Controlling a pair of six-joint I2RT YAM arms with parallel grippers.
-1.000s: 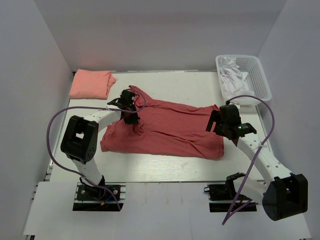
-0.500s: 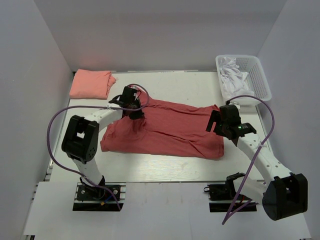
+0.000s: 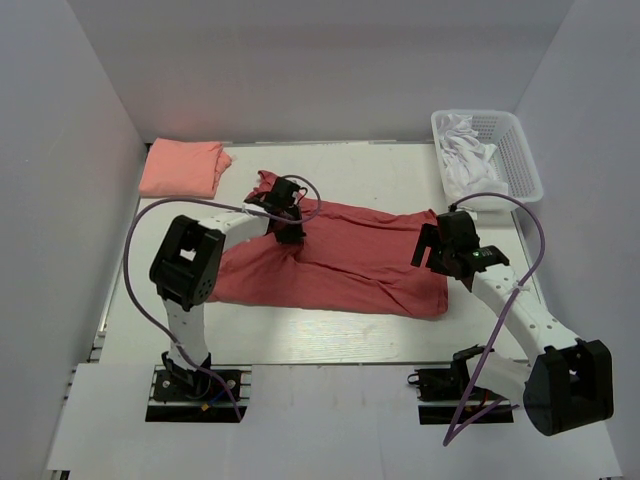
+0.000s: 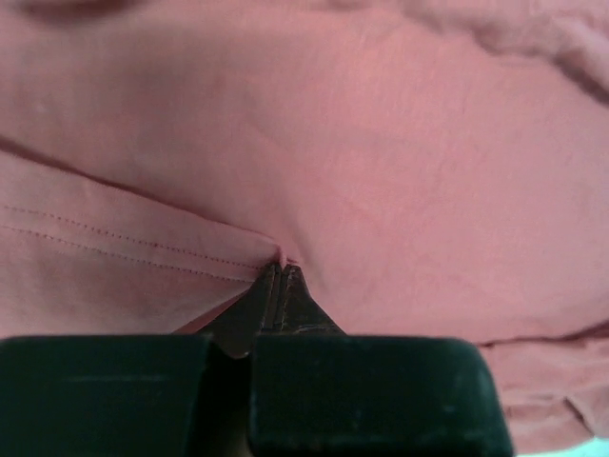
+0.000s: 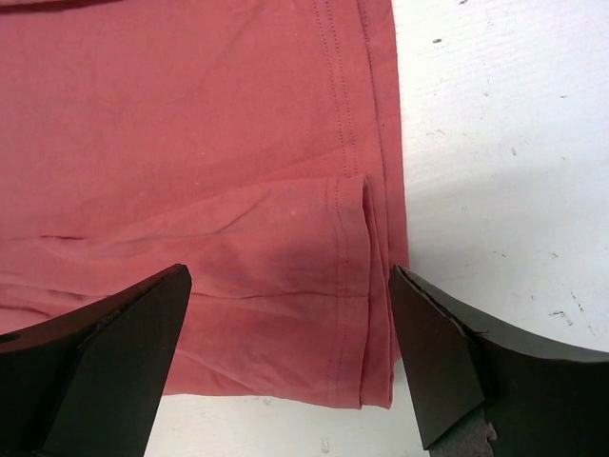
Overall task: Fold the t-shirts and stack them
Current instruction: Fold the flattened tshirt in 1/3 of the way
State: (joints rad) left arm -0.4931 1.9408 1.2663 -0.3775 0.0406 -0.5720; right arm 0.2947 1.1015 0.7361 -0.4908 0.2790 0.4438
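The brick-red t-shirt [image 5: 190,171] lies flat on the white counter [image 5: 504,143], which shows bare and speckled beside the shirt's right edge and below its lower corner. A double-stitched hem runs down that edge, and a second hemmed layer lies folded near the corner. The two dark fingers [image 5: 105,362] stand wide apart, one over the shirt, the other over the counter just beside the shirt's edge.
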